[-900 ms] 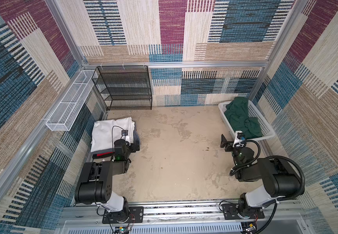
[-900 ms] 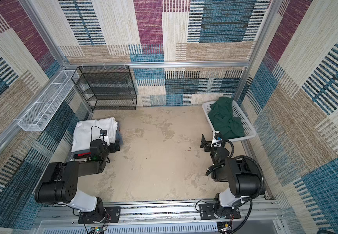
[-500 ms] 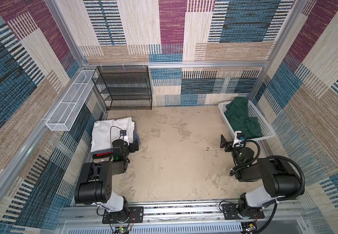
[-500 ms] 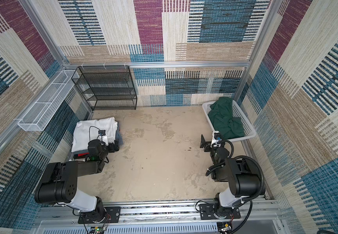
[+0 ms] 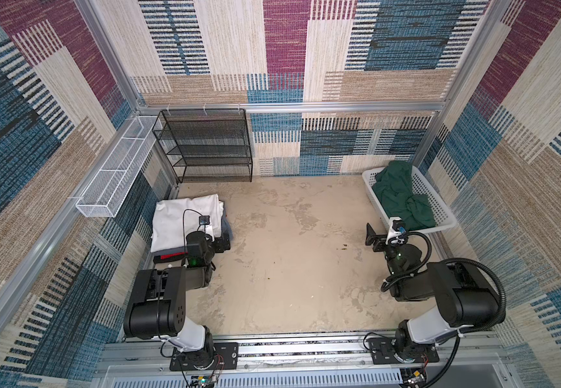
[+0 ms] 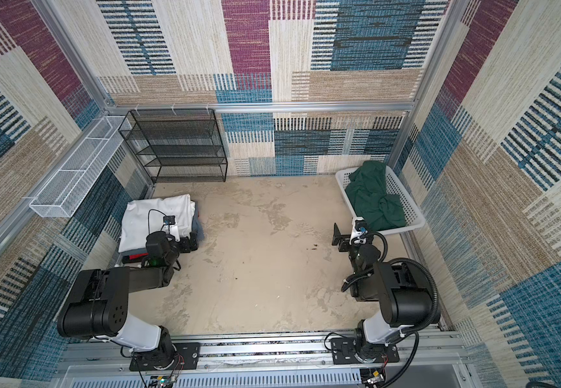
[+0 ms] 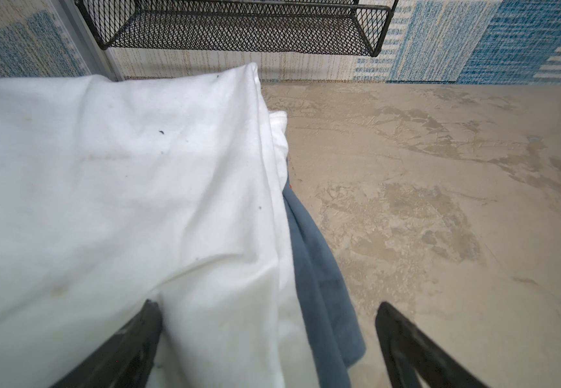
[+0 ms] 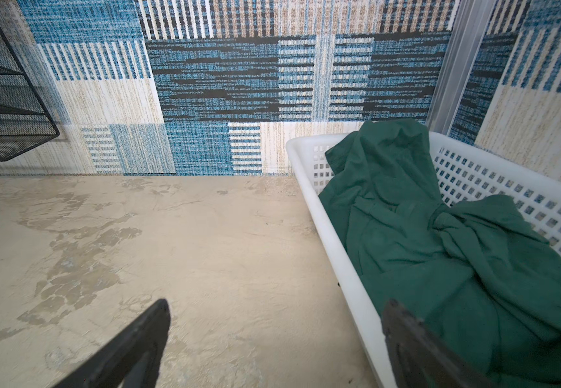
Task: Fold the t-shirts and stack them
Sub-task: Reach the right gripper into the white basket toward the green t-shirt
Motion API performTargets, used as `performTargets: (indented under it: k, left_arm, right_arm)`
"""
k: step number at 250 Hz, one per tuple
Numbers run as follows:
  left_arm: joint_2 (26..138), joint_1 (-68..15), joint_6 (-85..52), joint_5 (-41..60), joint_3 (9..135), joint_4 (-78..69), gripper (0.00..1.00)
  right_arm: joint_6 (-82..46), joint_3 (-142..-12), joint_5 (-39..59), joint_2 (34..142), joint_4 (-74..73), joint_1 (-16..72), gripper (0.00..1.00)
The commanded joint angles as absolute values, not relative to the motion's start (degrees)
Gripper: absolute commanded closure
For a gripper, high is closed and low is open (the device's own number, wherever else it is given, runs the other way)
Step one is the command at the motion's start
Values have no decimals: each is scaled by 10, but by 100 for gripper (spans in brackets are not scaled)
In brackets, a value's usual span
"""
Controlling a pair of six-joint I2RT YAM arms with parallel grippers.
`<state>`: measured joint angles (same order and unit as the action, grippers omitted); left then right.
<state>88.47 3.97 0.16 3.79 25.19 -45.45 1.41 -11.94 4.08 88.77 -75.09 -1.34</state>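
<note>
A folded white t-shirt (image 5: 185, 221) tops a stack at the left of the table, with a grey-blue shirt (image 7: 319, 278) under it and a black and red one (image 5: 171, 257) at the bottom. My left gripper (image 5: 220, 240) (image 7: 267, 312) is open at the stack's near right corner. One finger (image 7: 144, 329) lies over the white cloth and the other stands over bare table. A crumpled dark green t-shirt (image 5: 400, 198) (image 8: 440, 255) lies in the white basket (image 5: 440, 208). My right gripper (image 5: 374, 238) (image 8: 277, 305) is open and empty, straddling the basket's near rim (image 8: 349, 268).
A black mesh shelf rack (image 5: 208, 147) stands against the back wall. A white wire basket (image 5: 114, 181) hangs on the left wall. Between the two arms is the beige mottled tabletop (image 5: 299, 255). Patterned walls close in three sides.
My left wrist has shifted a touch at the stack's edge. Nothing else has visibly changed.
</note>
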Motion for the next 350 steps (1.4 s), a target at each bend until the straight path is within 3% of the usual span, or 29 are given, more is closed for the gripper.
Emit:
performTargets:
  k: [1,81,124,172,213,271,309,350]
  left_arm:
    - [883,40,-6,47,255,-454,0]
    - [759,32,-27,-9,232,-380,0]
    - [716,-3,-21,-50,255,-303,0]
    - [657,-92,-20,-79,295,-211,0]
    - [626,-177,-83,-103,333,-130,0]
    - [661,-277,-151,-88,387,-91,0]
    - [688,-287,-178,-62,401,-103,0]
    - [703,-287,-186,-55,409,-97,1]
  right_arm:
    - [16,-120,38,885,-759,-12,1]
    - [-5,-163,-24,798,-594,0,2]
    - [-84,-197,-14,741,-476,1,2]
    - [-180,-342,-78,704,-206,1,2]
    - [-198,-493,-111,764,-21,-10,2]
    - [-209,-618,-86,889,39,-33,1]
    - [-206,-714,-50,1003,76,-41,2]
    - [-247,-754,-91,1073,59,-62,1]
